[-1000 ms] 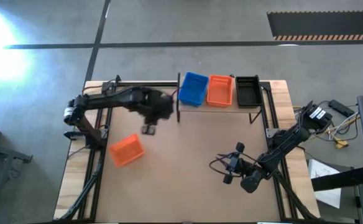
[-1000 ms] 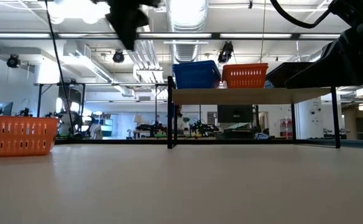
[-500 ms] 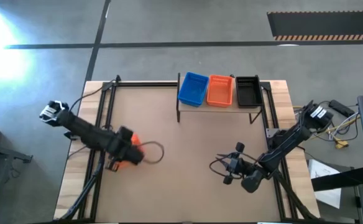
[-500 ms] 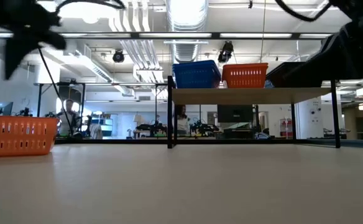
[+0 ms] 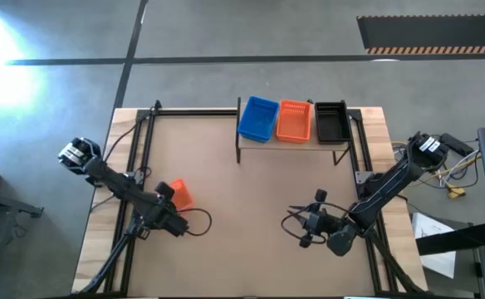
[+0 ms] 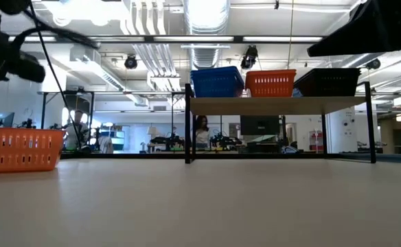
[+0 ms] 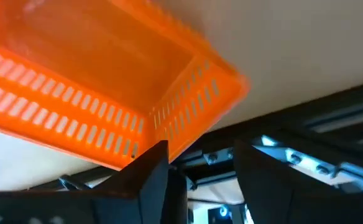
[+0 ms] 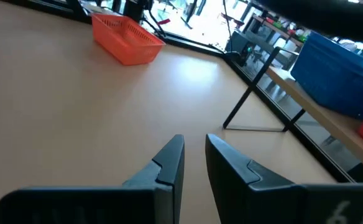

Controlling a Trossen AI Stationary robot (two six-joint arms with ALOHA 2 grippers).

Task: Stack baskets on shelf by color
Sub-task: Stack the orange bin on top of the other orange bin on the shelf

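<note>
One orange basket [image 5: 180, 195] sits flat on the table near its left edge; it also shows in the low view [image 6: 18, 151]. My left gripper [image 5: 170, 223] hangs just on its near side, open, its fingers close to a corner of the basket [image 7: 228, 87]. The shelf [image 5: 292, 139] stands at the far edge and carries a blue basket [image 5: 257, 119], an orange basket [image 5: 293, 121] and a black basket [image 5: 330, 122] side by side. My right gripper [image 5: 302, 228] waits over the near right part of the table, its fingers narrowly open [image 8: 194, 140]. My left gripper: I cannot tell whether its fingers touch the orange basket; one fingertip [image 7: 160, 149] shows right beside the basket's lower wall near the corner.
Dark frame rails [image 5: 134, 166] run along the table's left and right sides. A cable loop [image 5: 199, 220] lies beside my left gripper. Bare tabletop [image 5: 251, 208] spreads between the two arms and in front of the shelf. A person stands in the room behind the shelf [image 6: 202, 130].
My left gripper has swung from beside the shelf's left end toward the table's left and near edges, passed over the orange basket, and come down on its near side. The basket has stayed where it was. My right arm has barely shifted.
</note>
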